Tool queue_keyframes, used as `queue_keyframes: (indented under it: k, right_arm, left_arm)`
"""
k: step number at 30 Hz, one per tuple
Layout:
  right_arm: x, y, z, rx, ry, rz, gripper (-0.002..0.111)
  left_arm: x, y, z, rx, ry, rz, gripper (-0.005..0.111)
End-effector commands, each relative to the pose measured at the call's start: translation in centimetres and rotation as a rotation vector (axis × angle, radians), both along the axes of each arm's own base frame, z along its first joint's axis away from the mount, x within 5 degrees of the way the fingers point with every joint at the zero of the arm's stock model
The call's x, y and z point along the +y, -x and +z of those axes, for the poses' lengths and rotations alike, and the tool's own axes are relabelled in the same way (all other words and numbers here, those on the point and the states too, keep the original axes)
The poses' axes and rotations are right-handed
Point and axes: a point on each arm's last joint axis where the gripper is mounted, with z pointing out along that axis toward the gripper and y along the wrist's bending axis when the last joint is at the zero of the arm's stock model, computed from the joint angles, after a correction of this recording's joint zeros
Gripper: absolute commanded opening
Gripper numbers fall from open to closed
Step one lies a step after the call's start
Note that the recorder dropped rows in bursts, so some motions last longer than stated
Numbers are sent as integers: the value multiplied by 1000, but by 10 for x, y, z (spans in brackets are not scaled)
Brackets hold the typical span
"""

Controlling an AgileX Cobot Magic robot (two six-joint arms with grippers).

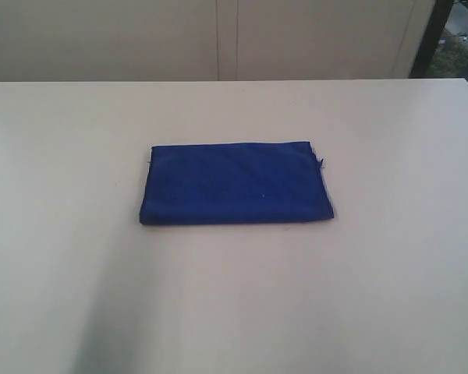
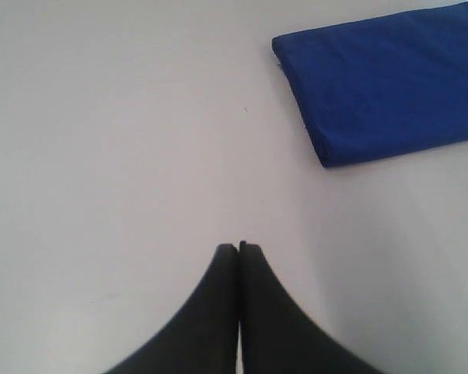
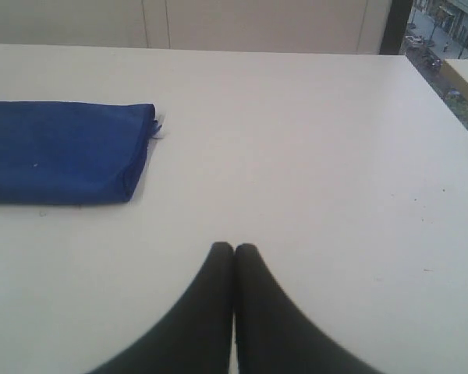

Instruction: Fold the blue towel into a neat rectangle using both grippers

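The left gripper (image 2: pixel 239 248), a black claw with two curved fingers, has its tips pressed tight together and holds nothing. Only the left wrist view shows it. It hangs over bare table top, and its dark fingers hide a bit of the table under them. The right gripper (image 3: pixel 234 248), the same kind of black claw, is pinched together too, with nothing in it, and only the right wrist view shows it. The blue towel (image 1: pixel 234 185), a deep blue soft cloth, lies well apart from both claws. It rests flat in the middle of the big plain white table (image 1: pixel 374 296), folded into a tidy long rectangle. The exterior view shows the whole towel at once, while each wrist view shows just one end of it. The left wrist view shows the thick folded edge up close. The right wrist view shows a small pale tag (image 3: pixel 158 128) sticking out at one corner. Behind the table stand pale flat wall panels (image 1: pixel 218 39) and a dark post (image 1: pixel 437 35), and the right wrist view shows a window (image 3: pixel 444 23) with a street outside
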Motion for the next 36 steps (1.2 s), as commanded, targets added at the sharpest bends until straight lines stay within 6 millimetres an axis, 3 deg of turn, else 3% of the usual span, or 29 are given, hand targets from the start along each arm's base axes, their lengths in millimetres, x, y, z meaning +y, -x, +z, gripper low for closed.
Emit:
queue_keyframes:
  k: [1, 6, 11, 18, 25, 29, 32, 36]
  right_arm:
    - [0, 0, 0, -14, -2, -5, 0]
    - [0, 0, 0, -14, -2, -5, 0]
    - [0, 0, 0, -14, -2, -5, 0]
    - [0, 0, 0, -14, -2, -5, 0]
    - [0, 0, 0, -14, -2, -5, 0]
    - [0, 0, 0, -14, -2, -5, 0]
    - [0, 0, 0, -14, -2, -5, 0]
    - [0, 0, 0, -14, -2, -5, 0]
  left_arm:
    - [1, 1, -1, 1, -2, 1, 0]
    - [3, 11, 5, -48, -3, 7, 0]
    - [7, 39, 5, -130, -9, 16, 0]
    - [12, 68, -46, -183, -48, 29, 0]
    - [15, 77, -96, -283, -42, 58, 0]
    - [15, 78, -122, -250, -46, 58, 0]
    - [15, 78, -135, -218, -48, 60, 0]
    - [15, 77, -136, -221, -49, 60, 0]
